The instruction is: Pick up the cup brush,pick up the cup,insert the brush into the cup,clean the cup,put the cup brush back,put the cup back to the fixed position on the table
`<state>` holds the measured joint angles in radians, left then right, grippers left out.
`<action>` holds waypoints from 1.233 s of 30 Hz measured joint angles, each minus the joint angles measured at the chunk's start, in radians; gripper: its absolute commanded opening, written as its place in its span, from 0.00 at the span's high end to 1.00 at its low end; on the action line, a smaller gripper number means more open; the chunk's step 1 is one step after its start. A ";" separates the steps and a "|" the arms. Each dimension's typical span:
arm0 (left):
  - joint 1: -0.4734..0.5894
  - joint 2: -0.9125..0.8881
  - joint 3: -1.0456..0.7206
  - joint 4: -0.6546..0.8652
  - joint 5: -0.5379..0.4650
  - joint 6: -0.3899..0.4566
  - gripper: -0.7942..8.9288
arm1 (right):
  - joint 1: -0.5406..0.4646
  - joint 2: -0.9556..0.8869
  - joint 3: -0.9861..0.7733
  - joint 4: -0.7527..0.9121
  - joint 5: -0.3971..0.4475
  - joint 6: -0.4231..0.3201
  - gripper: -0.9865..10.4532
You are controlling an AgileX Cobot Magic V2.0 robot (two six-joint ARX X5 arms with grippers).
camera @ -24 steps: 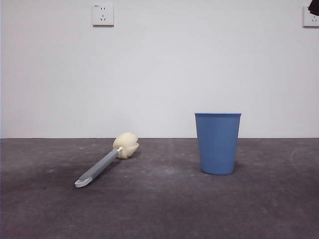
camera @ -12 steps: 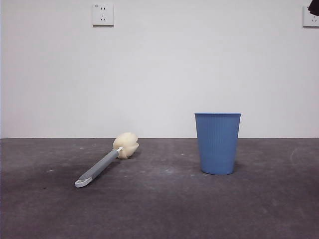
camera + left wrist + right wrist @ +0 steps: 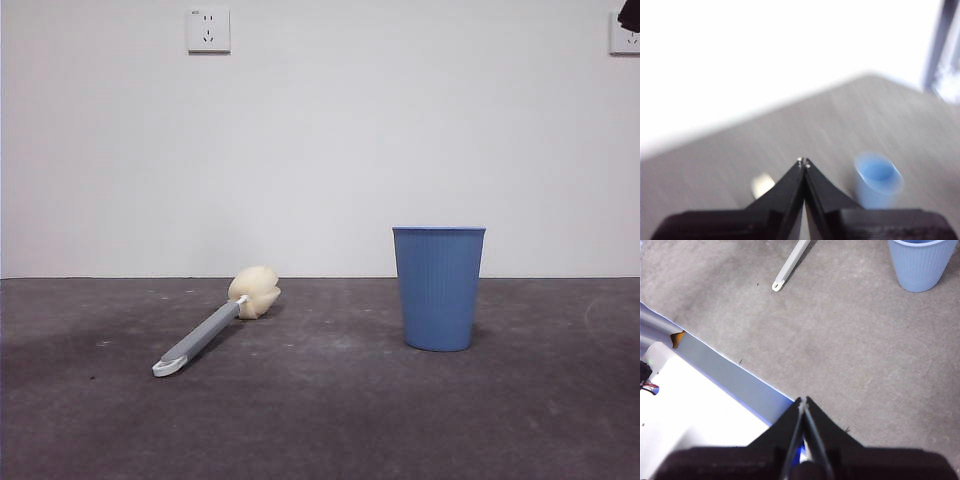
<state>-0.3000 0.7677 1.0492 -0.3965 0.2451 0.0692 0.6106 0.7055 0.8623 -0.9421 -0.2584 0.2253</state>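
The cup brush (image 3: 215,327) lies flat on the dark counter (image 3: 320,420), with its white tip nearest us and its yellow sponge head pointing back toward the wall. The blue cup (image 3: 438,287) stands upright well apart from the brush, off to its side. The left arm is moving up while the right arm waits above the counter: the left hand (image 3: 803,162) and the right hand (image 3: 803,405) are each pinched closed and hold nothing.

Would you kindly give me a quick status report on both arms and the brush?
Left gripper and right gripper shut, empty, clear of everything. Cup brush flat on the table, untouched; cup upright beside it, apart. Nothing in the way.
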 measured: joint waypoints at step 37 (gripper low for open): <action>0.351 -0.763 -1.032 0.224 -0.058 0.015 0.92 | 0.000 0.000 0.000 0.000 0.000 0.000 0.91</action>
<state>0.0513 0.0048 0.0170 -0.1722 0.1867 0.0841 0.6106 0.7055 0.8623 -0.9421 -0.2584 0.2256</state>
